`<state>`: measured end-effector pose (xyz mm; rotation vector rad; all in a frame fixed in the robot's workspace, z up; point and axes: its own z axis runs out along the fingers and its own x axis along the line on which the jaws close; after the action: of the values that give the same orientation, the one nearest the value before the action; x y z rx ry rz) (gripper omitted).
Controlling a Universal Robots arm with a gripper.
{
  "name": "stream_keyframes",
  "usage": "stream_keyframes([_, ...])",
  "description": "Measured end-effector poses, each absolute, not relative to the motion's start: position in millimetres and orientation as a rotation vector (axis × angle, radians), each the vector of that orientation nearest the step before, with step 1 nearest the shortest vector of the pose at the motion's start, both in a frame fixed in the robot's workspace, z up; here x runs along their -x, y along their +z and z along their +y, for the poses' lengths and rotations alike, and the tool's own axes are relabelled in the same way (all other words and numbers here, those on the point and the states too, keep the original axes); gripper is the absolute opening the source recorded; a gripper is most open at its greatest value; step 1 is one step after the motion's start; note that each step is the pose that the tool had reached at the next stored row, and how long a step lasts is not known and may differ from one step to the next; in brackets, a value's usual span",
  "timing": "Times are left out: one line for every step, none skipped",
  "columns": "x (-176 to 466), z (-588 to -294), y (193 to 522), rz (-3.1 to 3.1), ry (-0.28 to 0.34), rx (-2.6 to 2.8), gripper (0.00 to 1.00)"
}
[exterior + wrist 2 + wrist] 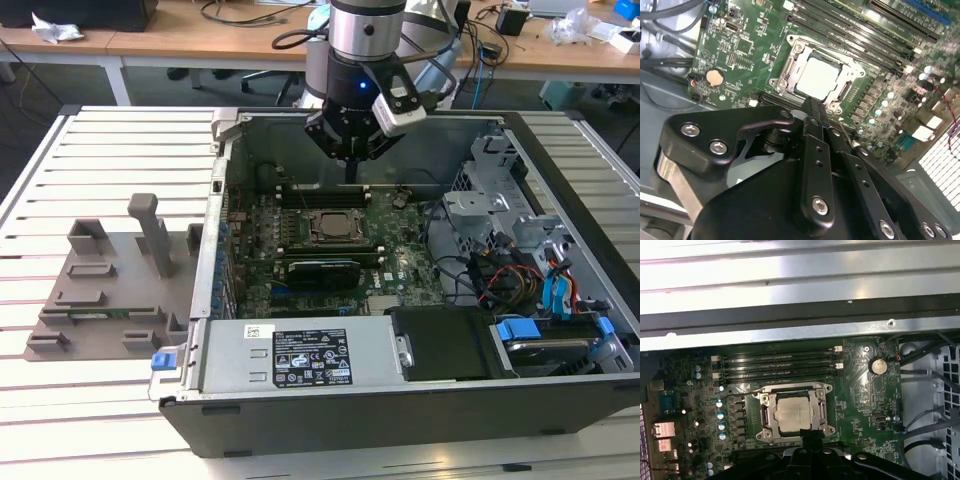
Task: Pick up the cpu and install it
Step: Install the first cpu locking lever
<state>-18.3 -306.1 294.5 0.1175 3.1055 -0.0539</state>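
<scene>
Silvery-grey metal is showing at the middle of the green motherboard (pixel 330 245) in the exterior view, where the cpu (pixel 331 227) is lying flat inside its socket frame (pixel 331 213); the computer case (pixel 420 400) is lying on its side with the panel off, probably so that the board is facing up and an arm can be reaching down into it. The gripper (pixel 352 172) is hanging above the board, just behind the socket and clear of the chip, and nothing is hanging from its tip. A grey fixture (pixel 110 290) is sitting on the slatted table (pixel 60 190) to the exterior view's left, apart from the case. In the second wrist view the gripper (pixel 814 107) is looking narrow, its fingers (pixel 812 150) seeming drawn close together into one thin black tip with nothing between them, and that tip is standing just beside the edge of the cpu (pixel 816 77), not on it. The socket frame (pixel 790 75) is surrounding the chip on all sides, so I am judging the chip to be already seated. In the first wrist view the cpu (pixel 791 411) is sitting square within the socket frame (pixel 762 412), below the row of memory slots (pixel 780 365), with the gripper's dark body at the picture's lower edge, just short of the frame.
</scene>
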Motion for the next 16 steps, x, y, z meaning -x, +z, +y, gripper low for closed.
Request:
stream_keyframes([18.3, -306.1, 294.5, 3.106, -0.054, -0.098, 0.11])
stream_keyframes([18.3, -306.1, 294.5, 3.106, -0.053, -0.073, 0.11])
stream_keyframes([18.3, -306.1, 294.5, 3.107, -0.053, -0.051, 0.11])
stream_keyframes([18.3, -306.1, 294.5, 3.107, -0.052, -0.020, 0.11])
stream_keyframes([18.3, -306.1, 294.6, 3.106, -0.052, 0.006, 0.11])
stream_keyframes([18.3, -306.1, 294.5, 3.106, -0.052, 0.027, 0.11])
stream_keyframes([18.3, -306.1, 294.5, 3.106, -0.051, 0.042, 0.11])
stream_keyframes([18.3, -306.1, 294.6, 3.105, -0.051, 0.053, 0.11])
stream_keyframes([18.3, -306.1, 294.5, 3.105, -0.051, 0.071, 0.11])
stream_keyframes([18.3, -306.1, 294.5, 3.104, -0.050, 0.084, 0.11])
stream_keyframes([18.3, -306.1, 294.6, 3.104, -0.050, 0.092, 0.11])
stream_keyframes([18.3, -306.1, 294.5, 3.103, -0.050, 0.112, 0.11])
stream_keyframes([18.3, -306.1, 294.5, 3.103, -0.050, 0.122, 0.11])
stream_keyframes([18.3, -306.1, 294.5, 3.102, -0.050, 0.131, 0.11])
stream_keyframes([18.3, -306.1, 294.5, 3.101, -0.049, 0.147, 0.11])
stream_keyframes([18.3, -306.1, 294.5, 3.101, -0.049, 0.160, 0.11])
